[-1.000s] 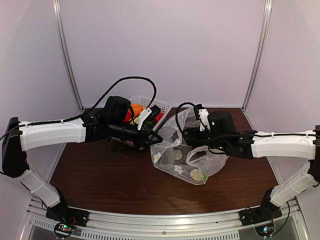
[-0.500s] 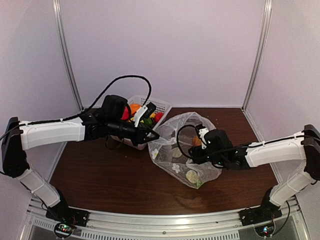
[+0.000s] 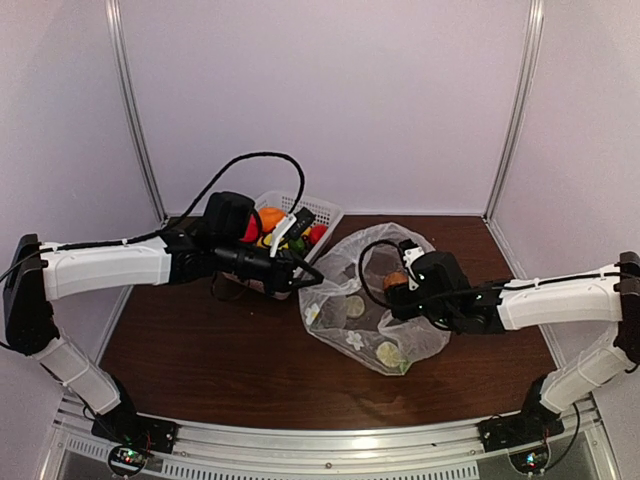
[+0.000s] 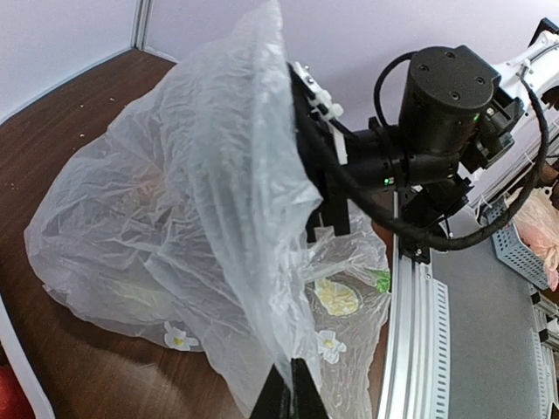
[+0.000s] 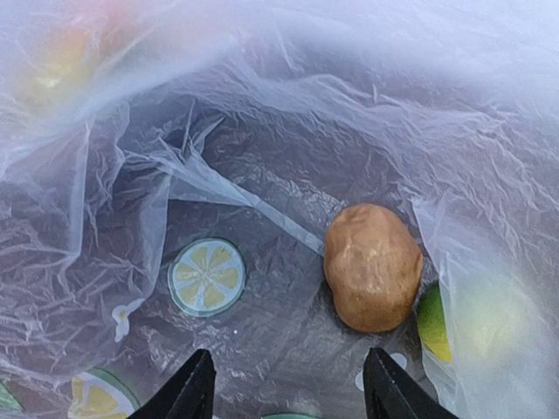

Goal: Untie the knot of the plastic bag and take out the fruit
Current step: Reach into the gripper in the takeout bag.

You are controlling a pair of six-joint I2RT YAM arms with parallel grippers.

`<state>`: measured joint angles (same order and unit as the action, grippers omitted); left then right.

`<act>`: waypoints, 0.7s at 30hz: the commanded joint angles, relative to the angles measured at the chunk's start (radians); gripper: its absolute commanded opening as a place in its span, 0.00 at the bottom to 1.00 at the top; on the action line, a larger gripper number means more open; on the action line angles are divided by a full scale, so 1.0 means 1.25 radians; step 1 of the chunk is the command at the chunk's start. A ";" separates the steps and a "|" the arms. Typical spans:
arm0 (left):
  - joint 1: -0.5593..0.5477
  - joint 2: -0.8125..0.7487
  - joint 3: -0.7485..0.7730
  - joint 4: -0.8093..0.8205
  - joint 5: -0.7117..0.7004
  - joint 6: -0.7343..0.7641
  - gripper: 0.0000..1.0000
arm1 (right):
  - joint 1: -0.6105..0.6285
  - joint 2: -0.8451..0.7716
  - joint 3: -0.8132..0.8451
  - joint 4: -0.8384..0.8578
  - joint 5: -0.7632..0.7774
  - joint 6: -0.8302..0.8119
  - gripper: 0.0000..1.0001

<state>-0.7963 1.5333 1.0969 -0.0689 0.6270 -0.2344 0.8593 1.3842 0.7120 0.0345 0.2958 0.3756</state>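
Brown wood table [image 3: 200, 370] fills the lower half of the top view; the plastic bag [image 3: 345, 325] sits crumpled right of centre on it, mouth open; white lattice basket [image 3: 322, 208] with bright toy fruit is just behind, upper centre; left gripper [image 4: 284, 397] is clamped tight on a fold of the bag's film, bottom centre of its wrist view, holding it up like a tent; right gripper [image 5: 293, 393] is down inside the bag, jaws spread, grabbing nothing; brown oval fruit [image 5: 373, 266] lies on the bag floor right of centre; yellow-green fruit [image 5: 450, 319] is just beside it, behind film, lower right.
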 commanded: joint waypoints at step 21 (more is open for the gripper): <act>-0.015 -0.001 -0.011 0.040 0.031 -0.001 0.00 | -0.151 0.339 0.206 0.094 0.028 0.024 0.67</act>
<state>-0.8059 1.5333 1.0874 -0.0536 0.6403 -0.2344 0.7010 1.7779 0.9382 0.1616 0.2840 0.3965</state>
